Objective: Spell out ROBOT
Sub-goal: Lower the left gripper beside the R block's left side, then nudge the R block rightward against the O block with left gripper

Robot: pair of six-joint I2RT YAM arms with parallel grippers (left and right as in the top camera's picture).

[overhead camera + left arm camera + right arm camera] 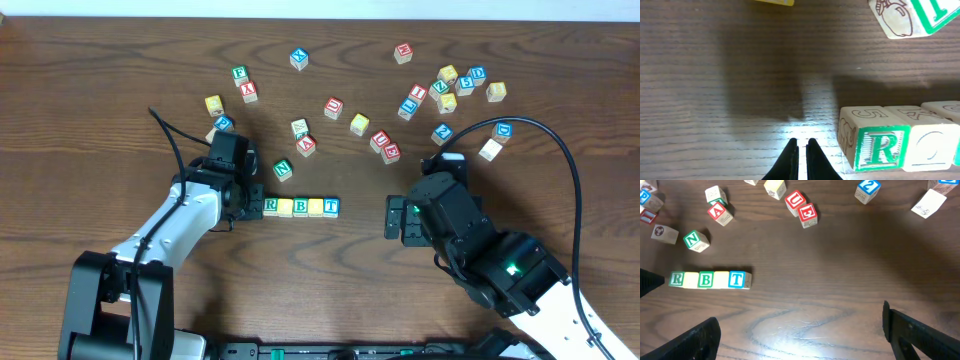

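Scattered loose cubes [359, 124] beyond the R cube [270, 206] — green N cube [283, 170] nearest. Five-cube row [300, 207] starting at R. Left gripper [800, 148] closed, empty, just beside R — right gripper [800, 330] wide open, well past the row's far end.

five letter cubes [300, 207] touch in a row, r cube [270, 206] leftmost, t cube [331, 207] rightmost, n cube [283, 170] near behind the left end.

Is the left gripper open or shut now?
Shut: the left gripper shows its tips nearly touching, nothing between them, beside the R cube.
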